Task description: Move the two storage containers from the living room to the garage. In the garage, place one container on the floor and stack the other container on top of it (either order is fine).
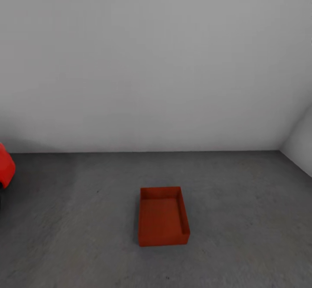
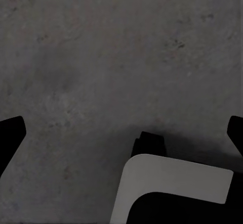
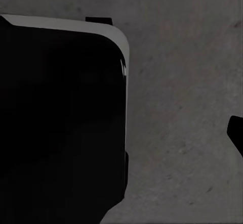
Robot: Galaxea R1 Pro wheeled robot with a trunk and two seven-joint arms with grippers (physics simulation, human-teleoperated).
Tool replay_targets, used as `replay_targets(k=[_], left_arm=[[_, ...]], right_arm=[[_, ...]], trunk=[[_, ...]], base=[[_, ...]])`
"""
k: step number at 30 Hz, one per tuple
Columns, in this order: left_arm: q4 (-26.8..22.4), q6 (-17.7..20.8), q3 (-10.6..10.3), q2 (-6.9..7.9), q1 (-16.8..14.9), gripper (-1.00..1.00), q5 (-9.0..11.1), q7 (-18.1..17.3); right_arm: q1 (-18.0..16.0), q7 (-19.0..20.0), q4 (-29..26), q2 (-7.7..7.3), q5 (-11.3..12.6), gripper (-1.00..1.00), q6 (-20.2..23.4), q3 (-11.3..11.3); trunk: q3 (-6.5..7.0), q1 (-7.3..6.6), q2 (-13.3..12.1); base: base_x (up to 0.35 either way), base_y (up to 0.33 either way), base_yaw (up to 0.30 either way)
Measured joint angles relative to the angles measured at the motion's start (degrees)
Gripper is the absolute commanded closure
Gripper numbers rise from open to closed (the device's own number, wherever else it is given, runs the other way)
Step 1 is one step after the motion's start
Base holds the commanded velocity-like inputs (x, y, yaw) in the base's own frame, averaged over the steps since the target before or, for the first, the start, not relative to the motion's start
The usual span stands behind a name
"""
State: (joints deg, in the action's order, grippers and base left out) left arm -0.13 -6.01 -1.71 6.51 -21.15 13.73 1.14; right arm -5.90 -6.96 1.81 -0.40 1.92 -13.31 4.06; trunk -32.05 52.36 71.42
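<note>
One orange-red storage container (image 1: 163, 216) sits upright and empty on the garage's dark grey concrete floor (image 1: 242, 218), a little ahead of me and near the middle of the head view. The second container is out of view. My left gripper (image 2: 121, 133) hangs open over bare floor, with a black fingertip (image 2: 10, 138) at each side edge of the left wrist view and nothing between them. My right gripper (image 3: 121, 133) is also open over the floor. One of its fingertips (image 3: 236, 133) shows, while the other is lost against my dark base.
A red car (image 1: 5, 171) pokes in at the left edge. A plain pale grey wall (image 1: 156, 62) closes the back, and a side wall (image 1: 301, 149) meets it at the right. My own base (image 3: 61, 113) shows in the wrist views.
</note>
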Motion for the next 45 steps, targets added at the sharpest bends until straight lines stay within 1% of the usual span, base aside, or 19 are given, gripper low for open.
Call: replay_targets(k=[45], left_arm=[[0.00, 0.00, -0.01, 0.00, 0.00, -1.00, 0.00, 0.00]], right_arm=[[0.00, 0.00, 0.01, 0.03, 0.00, -1.00, -0.35, 0.00]], trunk=[[4.15, 0.00, 0.00]], base=[[0.000, 0.000, 0.000]])
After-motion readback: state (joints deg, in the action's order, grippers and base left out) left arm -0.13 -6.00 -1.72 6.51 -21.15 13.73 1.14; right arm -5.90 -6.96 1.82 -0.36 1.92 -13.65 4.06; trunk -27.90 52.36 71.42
